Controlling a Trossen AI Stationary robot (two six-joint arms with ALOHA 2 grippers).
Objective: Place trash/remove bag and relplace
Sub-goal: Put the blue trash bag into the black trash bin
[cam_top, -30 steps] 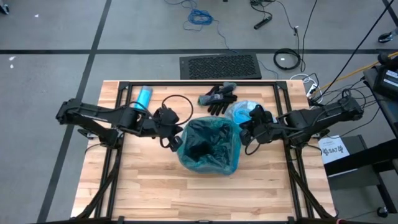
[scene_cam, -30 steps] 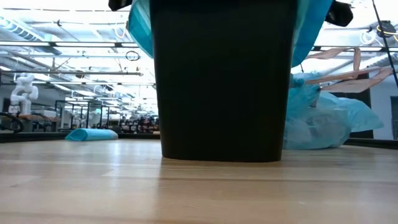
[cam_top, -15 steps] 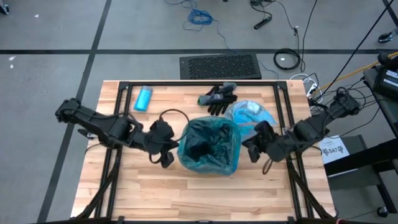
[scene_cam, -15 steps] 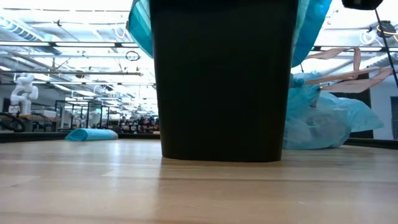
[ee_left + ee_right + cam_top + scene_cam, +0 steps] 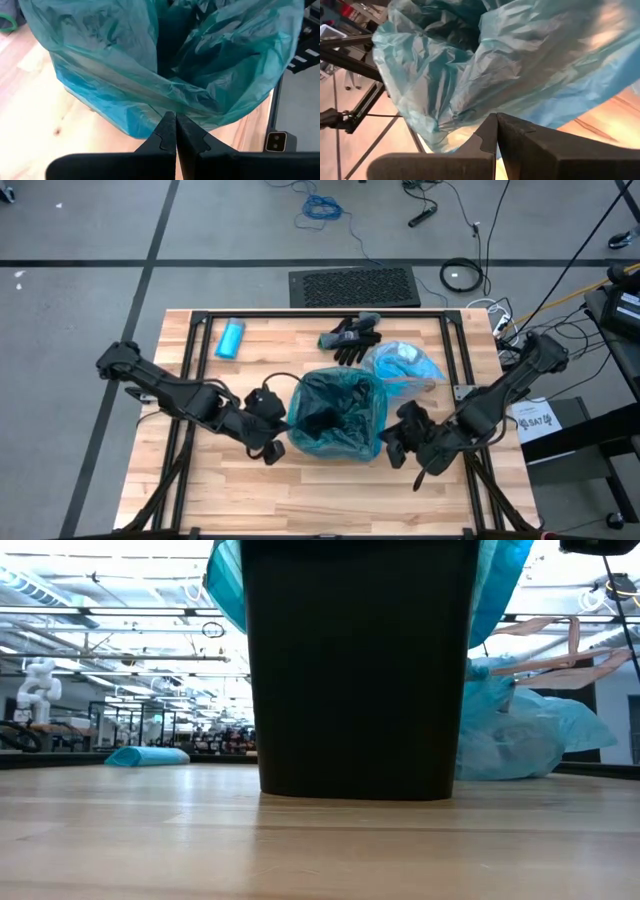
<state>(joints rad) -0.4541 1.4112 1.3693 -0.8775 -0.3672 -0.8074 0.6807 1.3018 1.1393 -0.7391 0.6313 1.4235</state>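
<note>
At the middle of the table (image 5: 230,490) stands the black bin (image 5: 360,670), lined with a fresh teal bag (image 5: 335,415) whose edge is folded down over the rim. Both arms have moved round it within the last second: the left gripper (image 5: 268,448) has slid from the bin's far-left rim to a spot beside its near-left corner, and the right gripper (image 5: 398,450) has swung from the far-right rim round to the near-right side. Each now sits at the bag's folded edge with its fingers pressed together on nothing, the plastic hanging free in front of them in both wrist views. The grippers are still working round the liner's rim. The filled blue bag (image 5: 402,365), knotted and presumably holding the trash, lies on the table behind the bin to the right, near the black gloves (image 5: 352,338); a flat blue roll of bags (image 5: 231,338) rests at the far left.
</note>
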